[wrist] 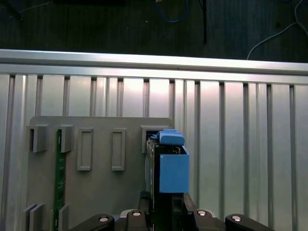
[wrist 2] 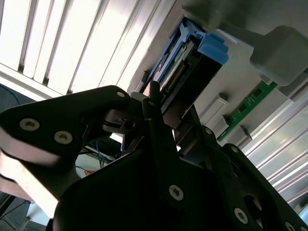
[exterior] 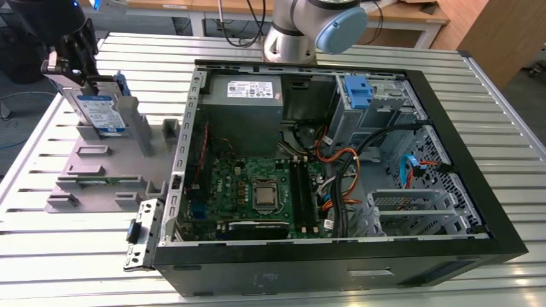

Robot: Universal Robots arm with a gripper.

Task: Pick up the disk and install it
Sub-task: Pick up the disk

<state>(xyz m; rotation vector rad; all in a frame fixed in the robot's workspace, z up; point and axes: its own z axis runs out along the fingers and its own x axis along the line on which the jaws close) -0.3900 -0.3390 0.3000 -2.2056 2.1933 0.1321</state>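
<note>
Gripper (exterior: 79,80) is sitting at the exterior view's left over the slatted table (exterior: 60,275), with its jaws clamping the top edge of the disk (exterior: 102,113). Disk is standing upright on edge in a slot of the grey holder (exterior: 94,173), just beside the open computer case (exterior: 477,185). In the first wrist view, its blue carrier (wrist: 172,175) is wrapping the drive's edge.

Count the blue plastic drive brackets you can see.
2. One frames the disk standing upright in the grey fixture; the other bracket sits inside the computer case, at its drive bays. Others may be hidden.
</note>
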